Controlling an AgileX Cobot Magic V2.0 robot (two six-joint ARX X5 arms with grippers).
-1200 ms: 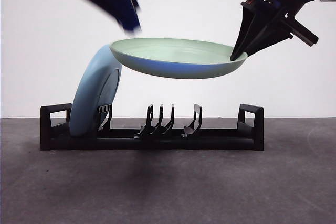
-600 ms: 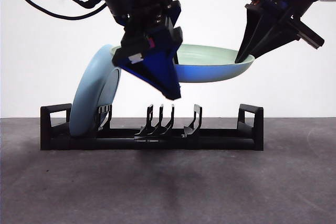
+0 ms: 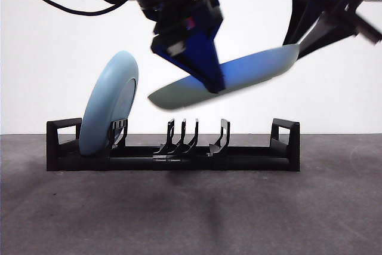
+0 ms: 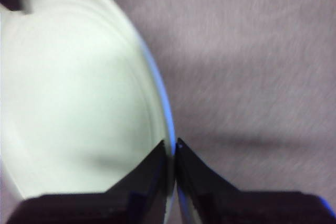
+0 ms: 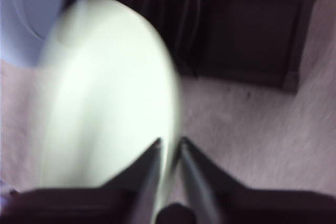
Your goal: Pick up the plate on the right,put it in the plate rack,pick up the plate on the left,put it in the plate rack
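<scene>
Blue plate point(image 3: 108, 104) in rack point(image 3: 173, 154) — upright

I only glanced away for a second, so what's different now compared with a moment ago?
The green plate, level a second ago, now tilts with its far end dipping toward the plate rack. A second gripper swung in from above: the left gripper now pinches the plate's rim, while the right gripper keeps its hold on the raised end. The blue plate still leans in the rack's end slot.
</scene>
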